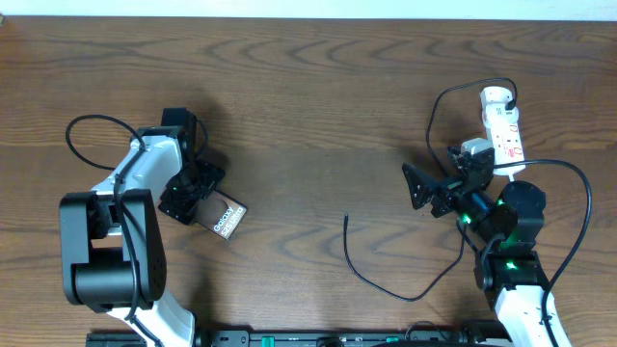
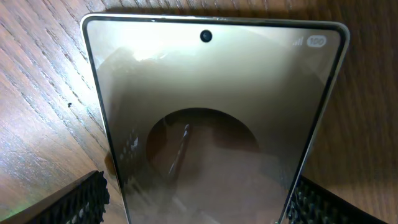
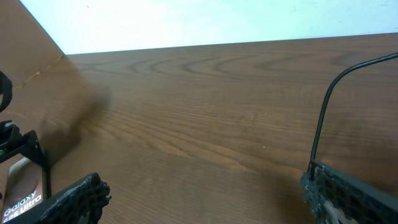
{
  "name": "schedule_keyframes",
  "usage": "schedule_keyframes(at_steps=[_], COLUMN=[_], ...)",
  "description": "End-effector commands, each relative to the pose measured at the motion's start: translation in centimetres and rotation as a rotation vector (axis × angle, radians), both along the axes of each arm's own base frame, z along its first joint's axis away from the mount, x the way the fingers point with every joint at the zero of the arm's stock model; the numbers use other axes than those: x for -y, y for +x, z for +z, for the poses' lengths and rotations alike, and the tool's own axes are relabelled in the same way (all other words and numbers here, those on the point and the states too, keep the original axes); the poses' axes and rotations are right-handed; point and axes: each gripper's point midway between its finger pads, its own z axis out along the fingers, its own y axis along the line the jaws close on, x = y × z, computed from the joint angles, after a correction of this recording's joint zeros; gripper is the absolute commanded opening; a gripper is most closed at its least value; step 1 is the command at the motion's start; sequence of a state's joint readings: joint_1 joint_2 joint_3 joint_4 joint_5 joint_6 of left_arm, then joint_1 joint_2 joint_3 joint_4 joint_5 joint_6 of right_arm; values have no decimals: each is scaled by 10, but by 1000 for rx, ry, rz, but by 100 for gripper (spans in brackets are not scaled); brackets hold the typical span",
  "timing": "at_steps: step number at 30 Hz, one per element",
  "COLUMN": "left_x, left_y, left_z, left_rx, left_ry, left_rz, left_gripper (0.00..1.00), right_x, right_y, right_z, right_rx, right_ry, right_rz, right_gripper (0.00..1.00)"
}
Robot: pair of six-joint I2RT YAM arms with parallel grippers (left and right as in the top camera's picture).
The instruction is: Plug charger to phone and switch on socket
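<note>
Overhead view: the task is standing at its opening stage. The phone (image 1: 227, 218) is lying flat on the table (image 1: 308, 96) at the left. The left gripper (image 1: 196, 196) is straddling one end of it with jaws spread wide. In the left wrist view a sliver of wood is showing between one pad and the phone's edge, so no firm grip is being confirmed.

The charger (image 1: 386, 287) is trailing loose across the middle of the table, its connector tip (image 1: 347, 219) lying well apart from the phone. Nothing is plugged into the phone.

The right gripper (image 1: 424, 193) is hovering near the socket (image 1: 501, 120), jaws fully wide and nothing between them. A thin black line is looping to the socket's far end. A black plug is seated there, but the switch position is too small to tell.

Judged remaining:
- picking up the tip
- mating it to the phone
- pressing the switch

Obstructions:
- The phone's camera-hole end is pointing away from the left fingers, and the port end is sticking out clear of them.
- The right arm's thicker cables (image 1: 581, 188) are arching close beside the socket.
</note>
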State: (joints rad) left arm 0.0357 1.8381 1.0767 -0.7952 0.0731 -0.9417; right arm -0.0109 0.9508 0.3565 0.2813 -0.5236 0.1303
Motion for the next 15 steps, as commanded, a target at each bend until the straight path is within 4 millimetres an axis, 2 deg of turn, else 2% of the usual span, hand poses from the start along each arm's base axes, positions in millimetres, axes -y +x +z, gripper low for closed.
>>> schedule_keyframes(at_steps=[1, 10, 11, 12, 13, 14, 15], left_x=[-1, -1, -1, -1, -1, -1, -1], left_y=[-18, -17, -17, -17, -17, -17, -17], left_z=[-12, -12, -12, -12, -12, -12, -12], left_rx=[-69, -62, -62, -62, -62, -62, -62], left_ry=[10, 7, 7, 7, 7, 7, 7], left_rz=[-15, -52, -52, -51, -51, -51, -51], left_gripper=[88, 88, 81, 69, 62, 60, 65], right_x=[-2, -2, -2, -2, -2, -2, -2], right_y=[1, 1, 1, 1, 1, 1, 1], right_z=[8, 8, 8, 8, 8, 8, 8], right_rx=[12, 12, 12, 12, 12, 12, 12], right_ry=[11, 11, 11, 11, 11, 11, 11], right_rz=[7, 7, 7, 7, 7, 7, 7], right_gripper=[99, 99, 99, 99, 99, 99, 99])
